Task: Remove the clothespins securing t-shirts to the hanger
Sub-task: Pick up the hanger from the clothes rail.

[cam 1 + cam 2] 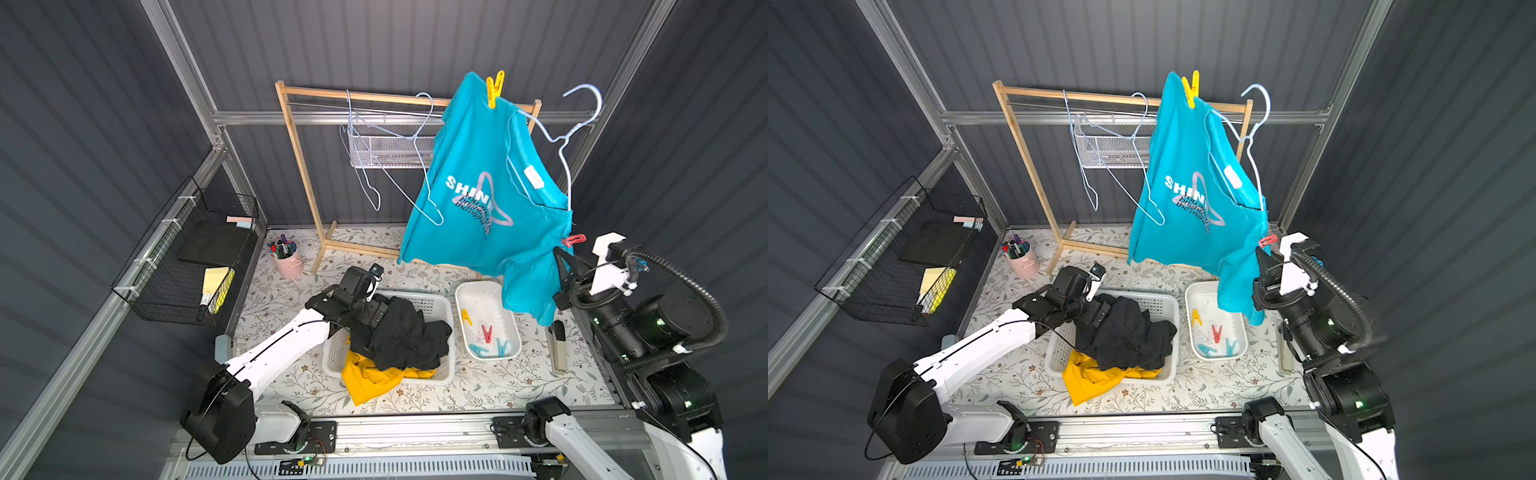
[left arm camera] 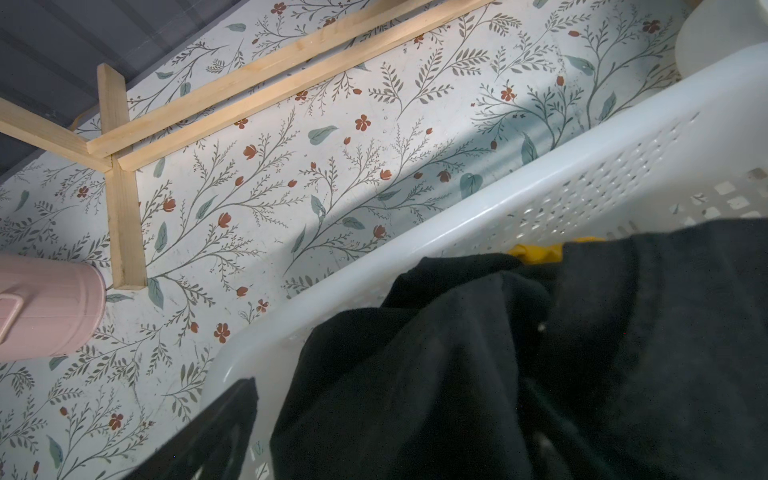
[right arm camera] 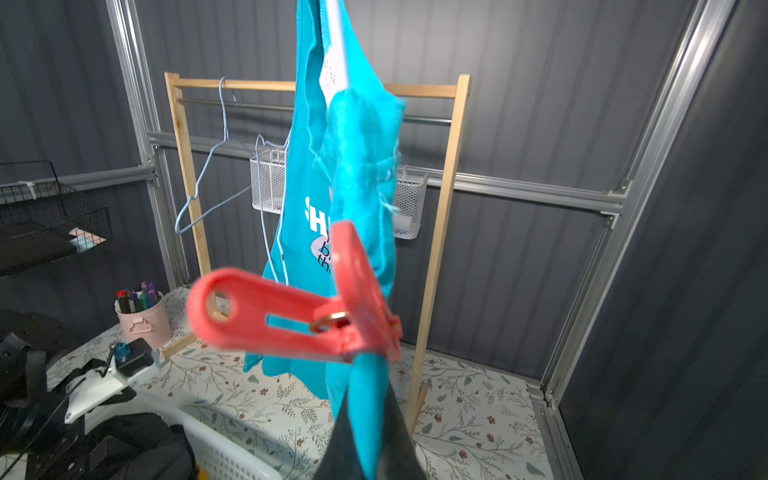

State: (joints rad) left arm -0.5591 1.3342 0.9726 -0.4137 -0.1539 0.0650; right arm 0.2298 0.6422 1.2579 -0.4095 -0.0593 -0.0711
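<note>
A robot test cell dressed as a laundry corner — grey corrugated panels (image 1: 415, 41) and aluminium frame rails (image 1: 291, 118) wall in a floral tabletop (image 1: 415, 399). In a top view a wooden clothes rack (image 1: 300, 166) stands at twelve o'clock, a wire office basket (image 1: 174, 286) at nine, a pink pen cup (image 1: 289, 264) at ten.

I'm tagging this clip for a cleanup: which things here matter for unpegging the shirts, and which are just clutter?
Job: teal t-shirt, its hanger, yellow clothespin, red clothespin, tray with four loose clothespins, laundry basket holding black t-shirt and mustard t-shirt.

Lying about: pen cup, stapler, black wire basket, mesh basket, bare hangers.
</note>
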